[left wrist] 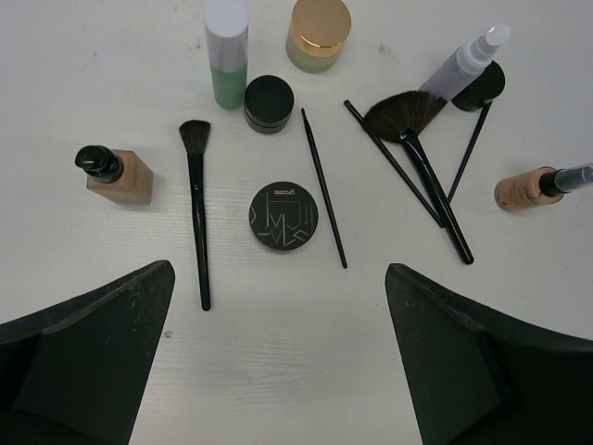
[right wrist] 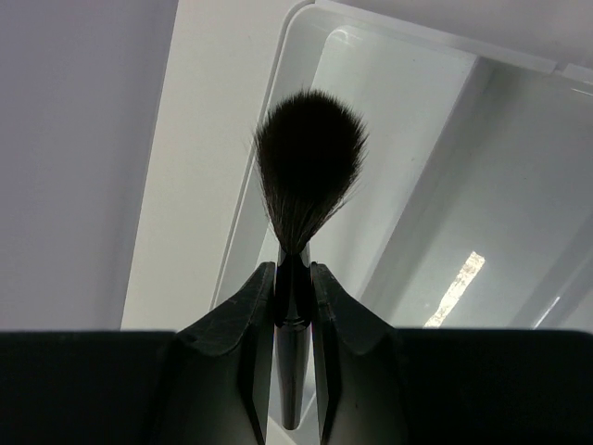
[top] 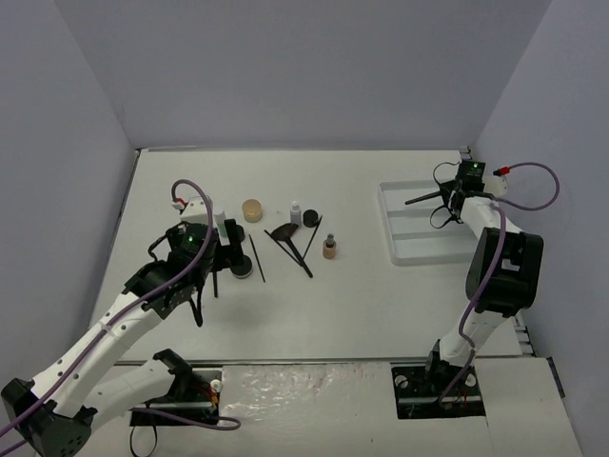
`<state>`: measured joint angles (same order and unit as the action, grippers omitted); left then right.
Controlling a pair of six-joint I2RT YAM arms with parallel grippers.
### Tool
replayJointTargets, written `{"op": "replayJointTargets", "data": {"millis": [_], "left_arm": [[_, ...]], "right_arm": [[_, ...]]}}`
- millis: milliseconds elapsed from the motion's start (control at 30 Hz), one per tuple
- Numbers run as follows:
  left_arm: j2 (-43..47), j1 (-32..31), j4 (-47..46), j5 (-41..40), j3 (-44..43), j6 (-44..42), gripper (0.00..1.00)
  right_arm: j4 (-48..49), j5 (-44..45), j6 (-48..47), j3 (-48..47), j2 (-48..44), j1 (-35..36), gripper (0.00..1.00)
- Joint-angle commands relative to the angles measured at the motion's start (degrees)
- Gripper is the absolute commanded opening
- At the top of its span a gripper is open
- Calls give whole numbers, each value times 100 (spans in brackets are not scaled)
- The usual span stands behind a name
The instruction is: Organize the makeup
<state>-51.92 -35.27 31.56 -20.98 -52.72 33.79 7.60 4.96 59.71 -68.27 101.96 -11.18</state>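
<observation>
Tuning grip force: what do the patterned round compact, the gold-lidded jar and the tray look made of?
The patterned compact: probably hard plastic, matte black, fine printed lines on its lid. The gold-lidded jar: frosted body, glass or plastic, unclear; shiny gold-coloured lid. The tray: glossy white plastic, judging by its reflected light streak.

Top view: even, diffuse overhead light. The tabletop (top: 314, 305) reads bright white; shadows under the arms are short and soft. No blur.
Left wrist view: sharp and evenly lit, with faint shadows beside the items. The left end effector (left wrist: 278, 269) is dark and featureless in the lower corners.
Right wrist view: the brush (right wrist: 309, 167) is backlit, a near-silhouette. A glare streak lies on the tray (right wrist: 417, 185) floor, lower right. The right end effector (right wrist: 293, 278) is underexposed.
</observation>
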Motion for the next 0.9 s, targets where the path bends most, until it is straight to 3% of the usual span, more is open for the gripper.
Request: {"op": "replayJointTargets", "data": {"millis": [0,367,533,733,867], "left_arm": [[-36,37,-127,-33,-81,305,97],[-397,29,-339,173,-5,669,97],[-545,28,-431,277,-27,898,97],[-999,-49,-611,612,-184,1407,97],[-1611,-188,-702,670,-540,1716,97]], "right_arm": [[647,390,660,-472,248,-16,0],[664,248,962,-918,971,-7,33],[638,78,930,-846,994,-25,41],[508,-257,133,-780,506,-7,62],[105,-363,-884,-816,-177,60,79]]}}
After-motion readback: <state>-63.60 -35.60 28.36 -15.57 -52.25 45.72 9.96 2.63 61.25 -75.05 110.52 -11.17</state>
